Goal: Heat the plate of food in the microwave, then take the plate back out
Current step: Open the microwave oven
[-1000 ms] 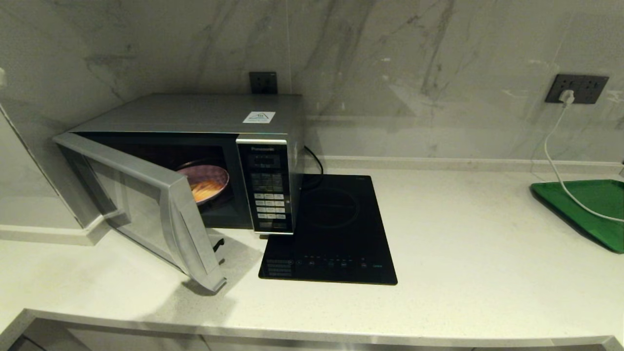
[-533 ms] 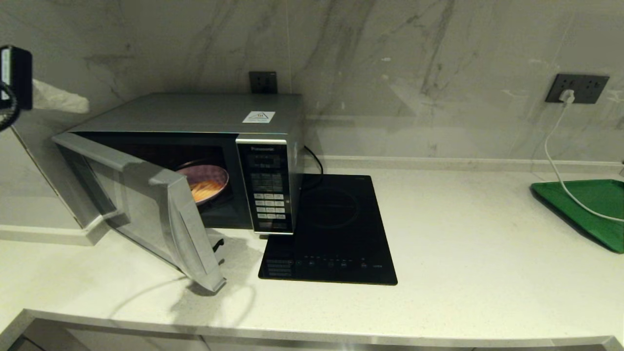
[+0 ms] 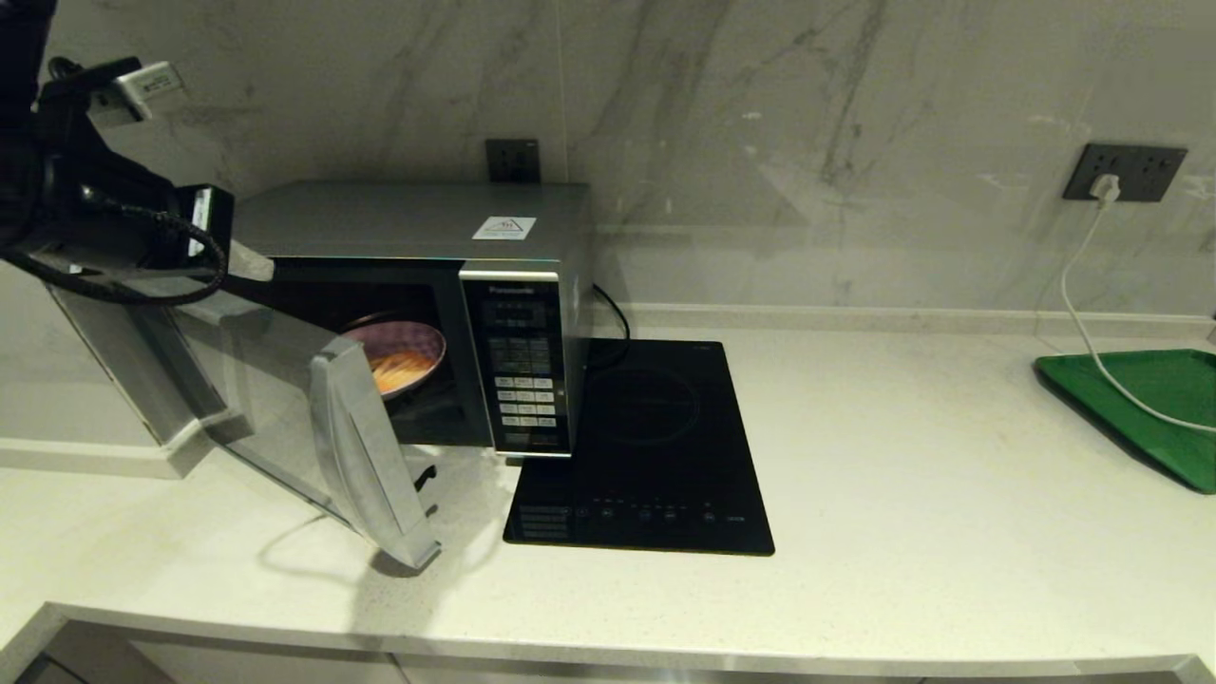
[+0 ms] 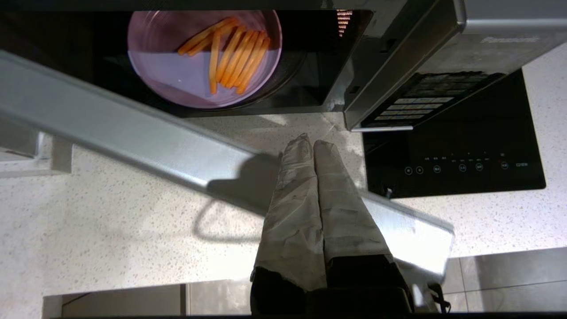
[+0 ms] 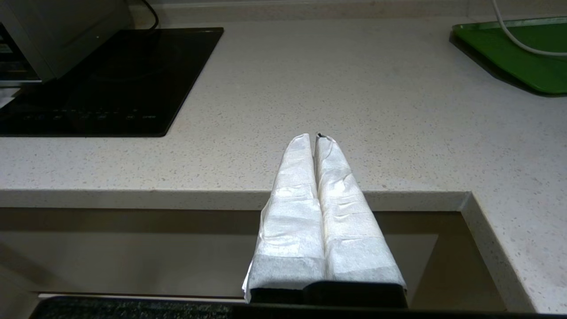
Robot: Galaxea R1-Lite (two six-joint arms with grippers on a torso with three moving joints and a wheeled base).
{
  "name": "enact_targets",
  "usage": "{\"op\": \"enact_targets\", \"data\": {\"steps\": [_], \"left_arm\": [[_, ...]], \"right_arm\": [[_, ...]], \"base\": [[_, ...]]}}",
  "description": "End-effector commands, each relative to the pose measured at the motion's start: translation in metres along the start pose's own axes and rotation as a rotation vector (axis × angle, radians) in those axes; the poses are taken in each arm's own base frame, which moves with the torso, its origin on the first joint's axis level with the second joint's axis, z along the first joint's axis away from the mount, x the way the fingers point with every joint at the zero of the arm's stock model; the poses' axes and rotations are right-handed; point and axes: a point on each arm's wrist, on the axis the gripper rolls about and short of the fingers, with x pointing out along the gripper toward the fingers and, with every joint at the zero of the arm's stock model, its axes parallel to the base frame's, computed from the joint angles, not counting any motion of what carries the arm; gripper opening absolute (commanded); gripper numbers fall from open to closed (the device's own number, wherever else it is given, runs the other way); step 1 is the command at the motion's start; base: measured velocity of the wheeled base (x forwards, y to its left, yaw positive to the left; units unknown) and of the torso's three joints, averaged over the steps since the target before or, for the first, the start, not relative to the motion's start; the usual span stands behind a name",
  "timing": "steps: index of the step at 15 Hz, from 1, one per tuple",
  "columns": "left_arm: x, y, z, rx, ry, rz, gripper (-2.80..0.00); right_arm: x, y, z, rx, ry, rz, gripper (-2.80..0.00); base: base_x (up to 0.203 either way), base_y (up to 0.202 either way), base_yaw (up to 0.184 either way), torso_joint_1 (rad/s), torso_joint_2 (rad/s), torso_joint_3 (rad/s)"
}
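Observation:
The microwave (image 3: pixel 518 285) stands at the back left of the counter with its door (image 3: pixel 285 418) half open. Inside it lies the plate of food (image 3: pixel 404 356), a lilac plate (image 4: pixel 203 57) with several orange sticks. My left gripper (image 3: pixel 252 266) hangs over the top edge of the door (image 4: pixel 133 137), near the hinge side. Its wrapped fingers (image 4: pixel 310 144) are shut and hold nothing. My right gripper (image 5: pixel 312 139) is shut and empty, parked low at the counter's front edge; it does not show in the head view.
A black induction hob (image 3: pixel 646 446) lies just right of the microwave. A green tray (image 3: pixel 1140 399) sits at the far right with a white cable (image 3: pixel 1083 323) running over it from a wall socket. The counter's front edge (image 5: pixel 221 197) is close to the right gripper.
My left arm has come into the head view from the upper left and moved right and down to the door's top edge. The door still stands half open.

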Motion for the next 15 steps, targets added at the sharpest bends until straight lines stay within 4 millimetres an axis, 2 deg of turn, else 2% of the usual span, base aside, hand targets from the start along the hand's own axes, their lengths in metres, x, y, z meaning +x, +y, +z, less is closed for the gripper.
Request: {"op": "enact_targets", "data": {"steps": [1,8,11,15], "left_arm": [[0.024,0.001,0.000,0.001,0.036,-0.005,-2.80],[0.038,-0.005,-0.010,0.016,0.098,0.061,-2.80],[0.029,-0.010,-0.012,-0.012,0.090,0.071,-2.80],[0.009,-0.007,-0.026,-0.014,0.093,0.228,-2.80]], "right_arm": [[0.000,0.000,0.000,0.000,0.000,0.000,-2.80],[0.000,0.000,0.000,0.000,0.000,0.000,-2.80],[0.000,0.000,0.000,0.000,0.000,0.000,-2.80],[0.000,0.000,0.000,0.000,0.000,0.000,-2.80]], "base": [[0.000,0.000,0.000,0.000,0.00,0.000],[0.000,0.000,0.000,0.000,0.00,0.000],[0.000,0.000,0.000,0.000,0.00,0.000],[0.000,0.000,0.000,0.000,0.00,0.000]]}}
